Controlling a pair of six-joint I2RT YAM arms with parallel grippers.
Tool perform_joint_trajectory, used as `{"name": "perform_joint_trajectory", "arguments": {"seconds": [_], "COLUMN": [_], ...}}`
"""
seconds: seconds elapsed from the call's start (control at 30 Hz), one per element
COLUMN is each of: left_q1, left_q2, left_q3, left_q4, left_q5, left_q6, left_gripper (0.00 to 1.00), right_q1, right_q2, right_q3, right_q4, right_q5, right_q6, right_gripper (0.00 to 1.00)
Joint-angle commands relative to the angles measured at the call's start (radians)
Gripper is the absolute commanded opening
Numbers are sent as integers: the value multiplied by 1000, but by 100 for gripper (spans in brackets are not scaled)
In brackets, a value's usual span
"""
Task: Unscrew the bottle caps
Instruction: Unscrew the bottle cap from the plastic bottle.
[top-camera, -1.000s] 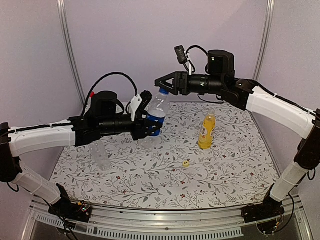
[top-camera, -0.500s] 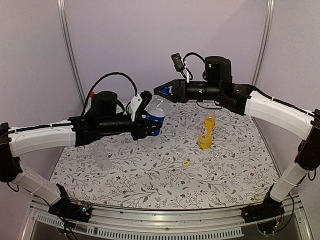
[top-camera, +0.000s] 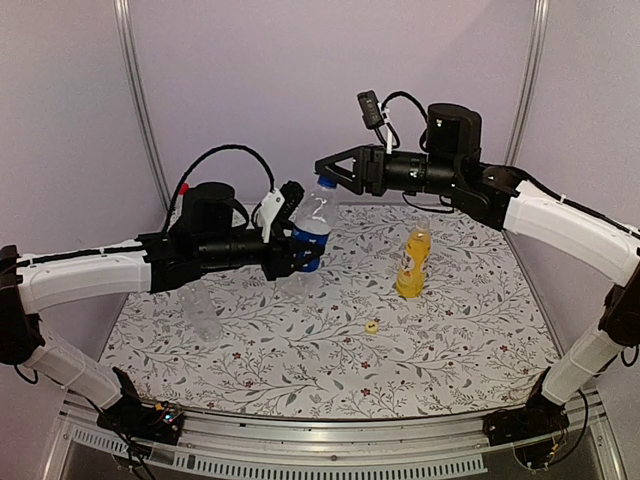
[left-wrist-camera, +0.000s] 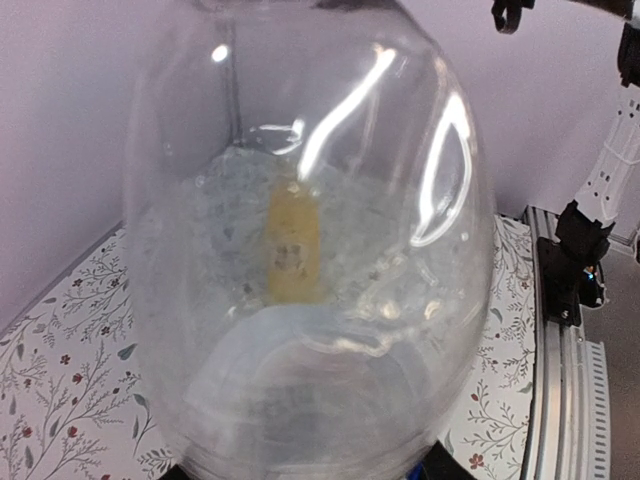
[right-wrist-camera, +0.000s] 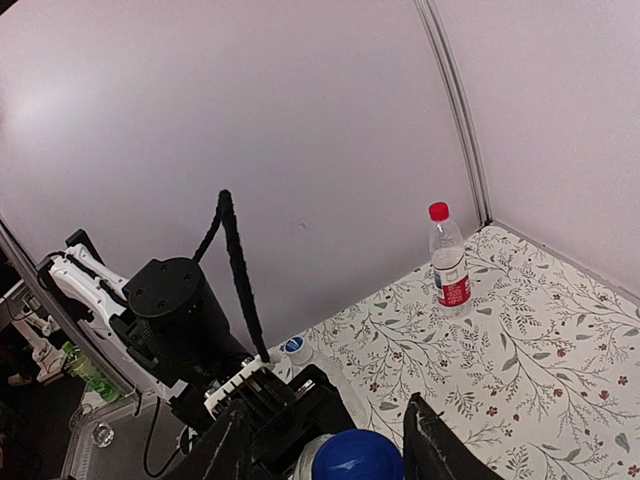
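Reading no label text; my left hand (top-camera: 304, 250) clamps blue-label bottle (top-camera: 318, 214); right hand (top-camera: 322, 166) parted, cap (right-wrist-camera: 356, 464) at six o'clock.

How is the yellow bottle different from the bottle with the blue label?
The yellow bottle stands alone on the table; the blue-label bottle is gripped by the left gripper. The yellow bottle holds yellow liquid; the blue-label bottle looks clear. Both are small plastic bottles.

White arms (top-camera: 80, 275), black joints (top-camera: 207, 205), looped black cables (top-camera: 215, 152)
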Motion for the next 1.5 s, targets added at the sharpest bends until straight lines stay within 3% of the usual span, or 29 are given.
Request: {"name": "perform_joint_trajectory", "arguments": {"seconds": [0.0, 0.53, 0.83, 1.27, 1.47], "left_q1": [7, 7, 6, 7, 7], "left_q2": [4, -9, -10, -9, -7], "left_q3": [2, 0, 0, -2, -1], "left_q4": [8, 8, 9, 9, 8], "left_q5": [-2, -3, -4, -5, -4], "left_q6": [3, 6, 4, 8, 9], "left_gripper": [41, 41, 41, 41, 41], "right_q1": [4, 4, 1, -19, -19], "right_q2": [-19, 21, 25, 37, 36], "right_q3": [-2, -2, 0, -11, -9], "right_q4": [12, 0, 0, -26, -19], "right_q5": [6, 17, 20, 20, 11], "right_q6": [-10, -5, -6, -2, 3], "right_gripper": [49, 50, 42, 43, 37]}}
